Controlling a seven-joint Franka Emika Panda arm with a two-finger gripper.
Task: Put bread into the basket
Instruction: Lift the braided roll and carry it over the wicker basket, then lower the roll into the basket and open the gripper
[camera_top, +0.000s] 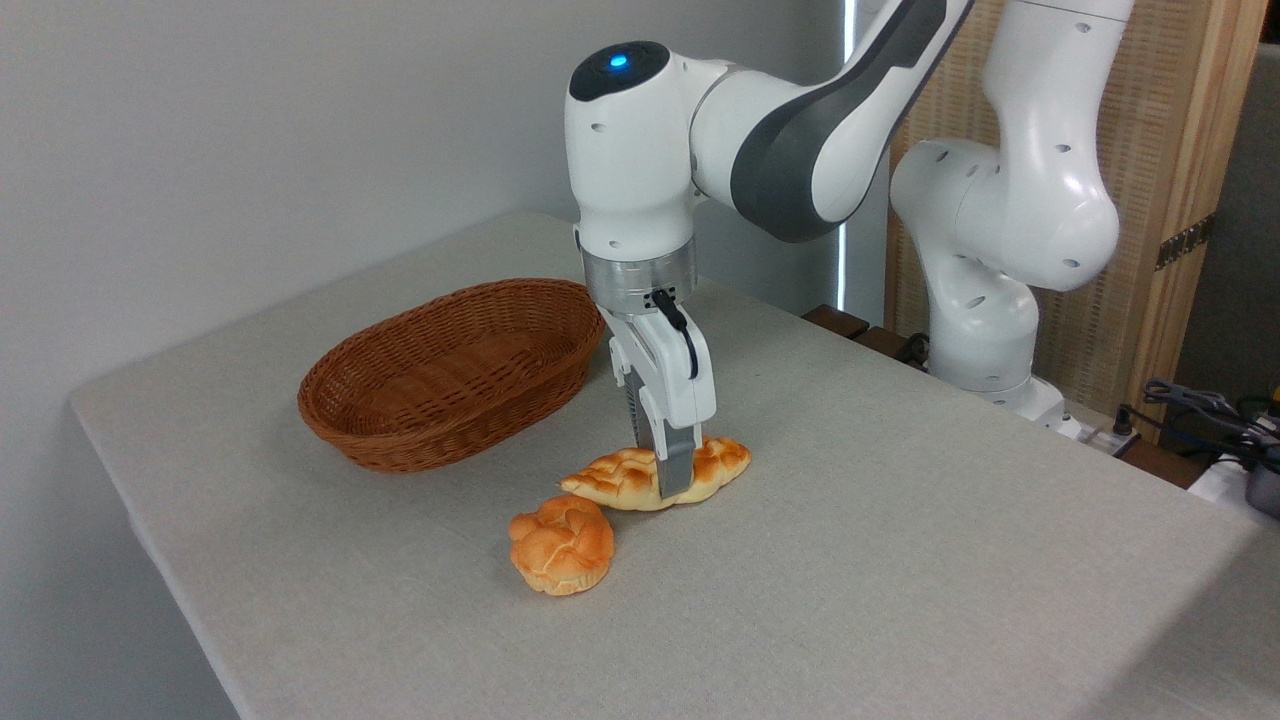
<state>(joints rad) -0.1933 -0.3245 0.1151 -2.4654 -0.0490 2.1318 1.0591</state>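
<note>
Arm reaches in from the right, wrist pointing straight down, gripper (668, 480) lowered onto the middle of the bread (615, 478). Near finger (676, 470) covers the loaf's near side; far finger's tip hidden, so grip closure can't be told. Bread lies on the table (900, 560), just right of and nearer than the basket (450, 370). Round bun (561, 545) sits just nearer-left of the loaf.

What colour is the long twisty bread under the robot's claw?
Golden with browned patches and a pale underside, the bread shows best in the fixed camera view.
</note>
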